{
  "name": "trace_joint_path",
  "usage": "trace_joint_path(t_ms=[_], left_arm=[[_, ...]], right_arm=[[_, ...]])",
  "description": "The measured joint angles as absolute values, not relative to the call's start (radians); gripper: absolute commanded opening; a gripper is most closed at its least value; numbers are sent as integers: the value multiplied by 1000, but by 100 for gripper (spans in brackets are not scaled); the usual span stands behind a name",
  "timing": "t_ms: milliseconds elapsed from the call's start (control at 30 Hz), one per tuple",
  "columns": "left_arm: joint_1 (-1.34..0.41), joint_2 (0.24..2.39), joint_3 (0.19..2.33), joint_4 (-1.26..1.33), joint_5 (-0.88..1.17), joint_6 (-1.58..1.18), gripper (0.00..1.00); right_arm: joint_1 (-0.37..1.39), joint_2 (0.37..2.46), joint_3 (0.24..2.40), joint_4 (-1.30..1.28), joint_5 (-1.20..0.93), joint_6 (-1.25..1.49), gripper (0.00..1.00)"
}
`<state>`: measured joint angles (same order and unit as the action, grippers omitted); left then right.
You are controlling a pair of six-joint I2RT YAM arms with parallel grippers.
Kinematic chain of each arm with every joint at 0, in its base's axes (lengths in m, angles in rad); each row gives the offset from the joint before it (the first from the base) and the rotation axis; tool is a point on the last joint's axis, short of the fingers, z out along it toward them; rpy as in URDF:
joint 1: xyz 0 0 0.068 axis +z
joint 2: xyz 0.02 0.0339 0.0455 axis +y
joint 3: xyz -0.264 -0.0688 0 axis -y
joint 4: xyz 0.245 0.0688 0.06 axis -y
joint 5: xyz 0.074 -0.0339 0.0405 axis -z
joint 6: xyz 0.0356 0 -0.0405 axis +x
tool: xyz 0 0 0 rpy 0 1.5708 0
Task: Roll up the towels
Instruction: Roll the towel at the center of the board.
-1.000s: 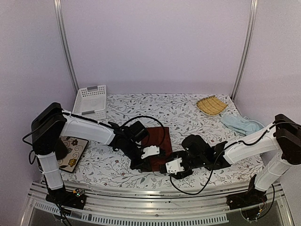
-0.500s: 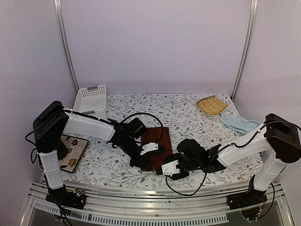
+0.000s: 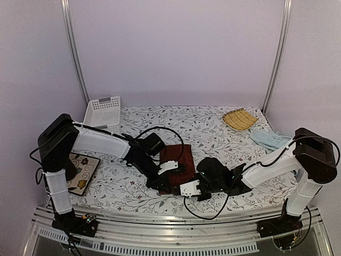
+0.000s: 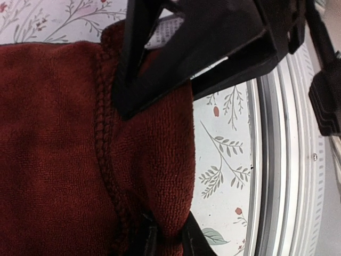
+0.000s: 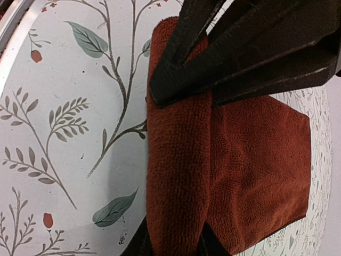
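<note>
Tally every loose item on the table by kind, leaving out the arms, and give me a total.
Terry towels: 2 (dark rust-red terry towel, pale blue terry towel)
Yellow woven bamboo mat: 1
White plastic slatted basket: 1
Floral-patterned flat square tile: 1
Dark cylinder: 1
Total: 6
</note>
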<state>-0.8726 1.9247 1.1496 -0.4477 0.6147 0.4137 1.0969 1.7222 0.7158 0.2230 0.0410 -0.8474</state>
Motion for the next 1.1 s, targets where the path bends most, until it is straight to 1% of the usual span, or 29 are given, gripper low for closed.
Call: trace_joint_path(t_ms=[33, 100, 133, 233, 467, 667, 767, 1100], left_arm=[[-870, 1924, 1150, -448, 616, 416, 30], [-867, 1924, 1149, -453, 613, 412, 42], [-866, 1922, 1149, -454, 611, 419, 47], [-863, 1908, 1143, -463, 590, 407, 55], [-829, 1828, 1097, -469, 514, 384, 62], [-781, 1711, 1048, -457, 429, 357, 69], [-762, 1649, 1013, -437, 382, 345, 70], [-763, 1493, 850, -324, 270, 328, 72]], right_arm=[[1097, 1722, 720, 214, 34, -844, 15], [1098, 1722, 733, 188, 20, -843, 12], [1098, 1722, 740, 176, 11, -841, 11], [1097, 1722, 764, 135, -14, -830, 10], [1089, 1722, 794, 77, -87, -815, 10], [1066, 1722, 806, 35, -150, -800, 10], [1049, 1723, 833, -1, -195, -789, 12], [989, 1786, 955, -111, -339, -735, 11]])
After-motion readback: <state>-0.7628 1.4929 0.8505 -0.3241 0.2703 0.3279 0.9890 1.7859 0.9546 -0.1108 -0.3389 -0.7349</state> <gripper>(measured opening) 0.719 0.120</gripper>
